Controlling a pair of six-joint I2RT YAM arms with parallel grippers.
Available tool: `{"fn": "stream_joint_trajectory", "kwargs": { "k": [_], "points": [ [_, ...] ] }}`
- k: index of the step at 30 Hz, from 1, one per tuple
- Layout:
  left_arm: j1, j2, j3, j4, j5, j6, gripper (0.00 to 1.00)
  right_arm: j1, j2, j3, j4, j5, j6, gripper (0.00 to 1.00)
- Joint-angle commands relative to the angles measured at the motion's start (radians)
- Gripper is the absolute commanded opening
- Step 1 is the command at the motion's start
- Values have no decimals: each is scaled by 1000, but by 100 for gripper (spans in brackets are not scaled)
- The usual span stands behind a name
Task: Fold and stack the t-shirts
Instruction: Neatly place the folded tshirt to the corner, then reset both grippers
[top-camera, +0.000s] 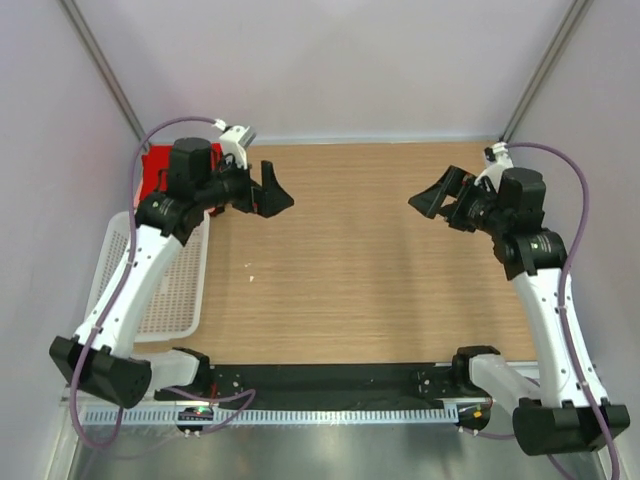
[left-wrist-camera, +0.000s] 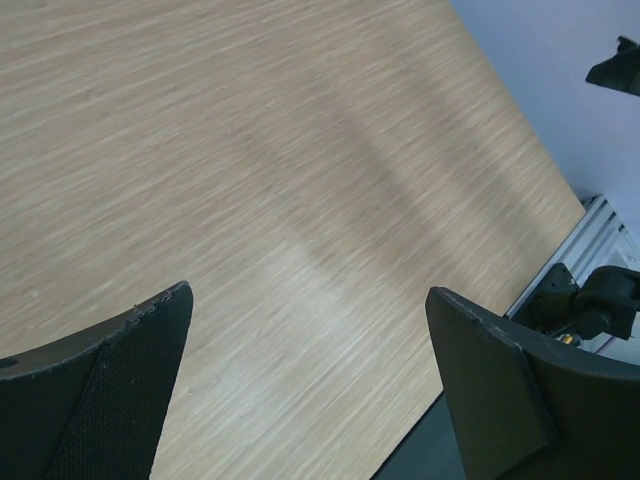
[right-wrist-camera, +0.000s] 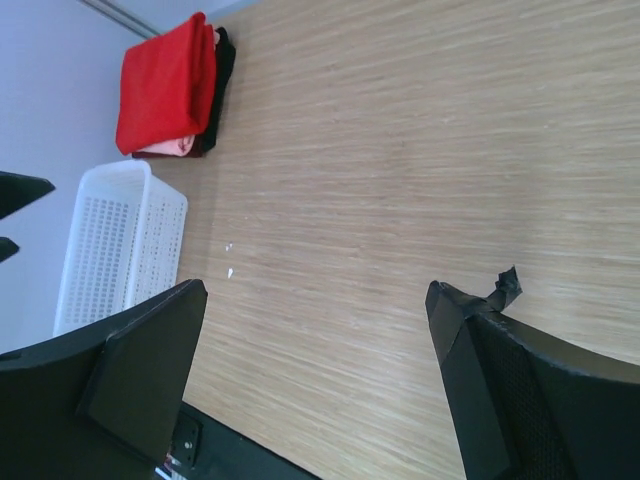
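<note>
The t-shirts lie as a folded stack in the table's far left corner. The bright red one (right-wrist-camera: 165, 90) is on top, a black one (right-wrist-camera: 222, 70) shows beside it, and a salmon-pink edge (right-wrist-camera: 180, 148) peeks out beneath. From above only a red patch (top-camera: 157, 170) shows behind the left arm. My left gripper (top-camera: 275, 195) (left-wrist-camera: 308, 292) hovers open over bare wood, right of the stack, holding nothing. My right gripper (top-camera: 432, 200) (right-wrist-camera: 315, 290) hangs open on the far right side, facing the left one, also holding nothing.
A white plastic mesh basket (top-camera: 175, 290) (right-wrist-camera: 115, 240) sits at the left edge, in front of the stack. Small white specks (right-wrist-camera: 229, 270) lie on the wood near it. A black rail (top-camera: 330, 380) runs along the near edge between the arm bases.
</note>
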Motion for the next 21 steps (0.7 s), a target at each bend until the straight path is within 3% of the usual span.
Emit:
{"fn": "stream_joint_trajectory", "kwargs": {
  "k": [1,9,21],
  "points": [
    [4,-68,-126,100,53,-76,100,5,-69,15,2,58,16,100],
    [4,-252,-275,262,43,-162,100,7,-60,2,-50,12,16,100],
    [4,-264,-269,232,24,-168,100,4,-93,36,-43,13,8,100]
  ]
}}
